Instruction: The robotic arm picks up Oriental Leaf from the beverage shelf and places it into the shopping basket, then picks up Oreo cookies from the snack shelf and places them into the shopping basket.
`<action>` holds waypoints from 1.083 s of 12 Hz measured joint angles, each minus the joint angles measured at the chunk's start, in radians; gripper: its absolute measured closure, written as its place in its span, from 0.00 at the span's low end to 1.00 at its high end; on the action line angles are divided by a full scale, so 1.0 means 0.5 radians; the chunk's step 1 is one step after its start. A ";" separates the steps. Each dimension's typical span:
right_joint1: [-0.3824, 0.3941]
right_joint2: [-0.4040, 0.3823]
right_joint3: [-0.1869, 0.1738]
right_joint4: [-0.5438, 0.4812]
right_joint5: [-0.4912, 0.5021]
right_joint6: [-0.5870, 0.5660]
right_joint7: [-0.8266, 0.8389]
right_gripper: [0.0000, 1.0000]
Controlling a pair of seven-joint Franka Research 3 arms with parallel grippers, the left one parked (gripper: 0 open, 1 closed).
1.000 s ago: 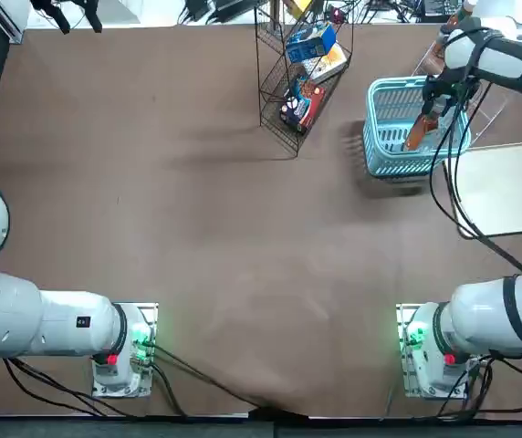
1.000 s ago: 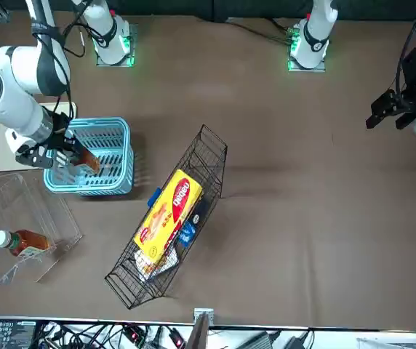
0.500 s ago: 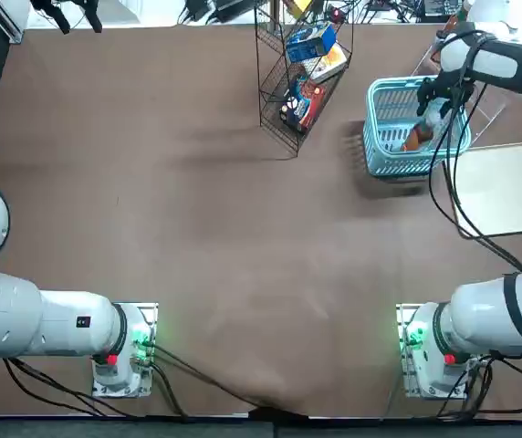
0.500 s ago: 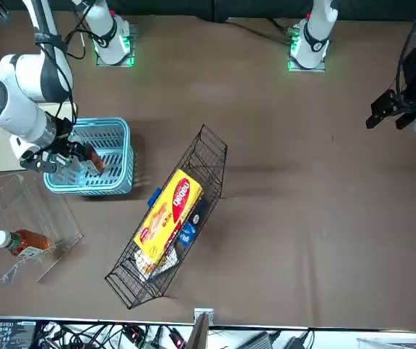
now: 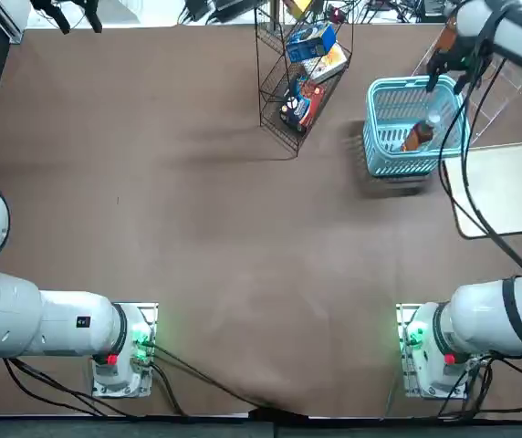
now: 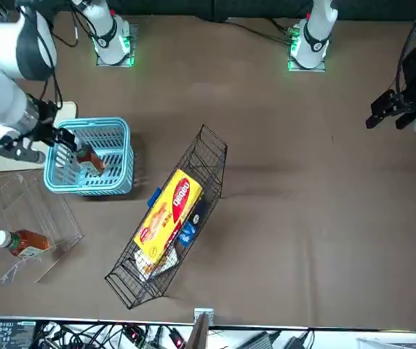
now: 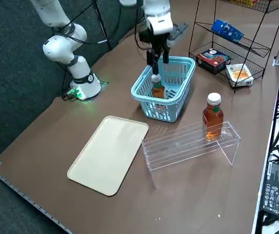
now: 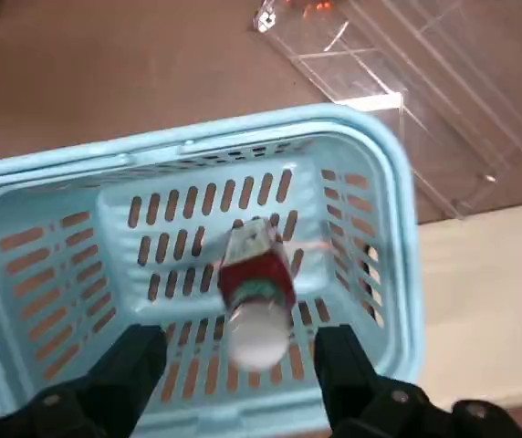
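The Oriental Leaf bottle of amber tea with a white cap leans inside the turquoise shopping basket, free of any grip. My right gripper hangs open straight above it, fingers apart and empty. In the side view the gripper is just over the bottle and the basket. From overhead, the gripper sits at the far edge of the basket. The blue Oreo cookies box lies on the middle tier of the black wire snack shelf.
A second amber tea bottle stands on the clear acrylic beverage shelf beside the basket. A cream tray lies flat on the near side. The wire rack also carries a red-and-dark packet and a yellow box.
My right gripper has let go of the bottle inside the basket, opened, and risen straight up. The bottle stays leaning in the basket.
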 joint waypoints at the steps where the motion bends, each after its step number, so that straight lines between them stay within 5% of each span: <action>1: 0.002 -0.035 0.000 0.053 0.000 -0.091 0.000 0.00; 5: 0.069 -0.132 0.002 0.182 0.000 -0.246 -0.002 0.00; 13: 0.396 -0.054 0.009 0.283 0.098 -0.118 -0.352 0.00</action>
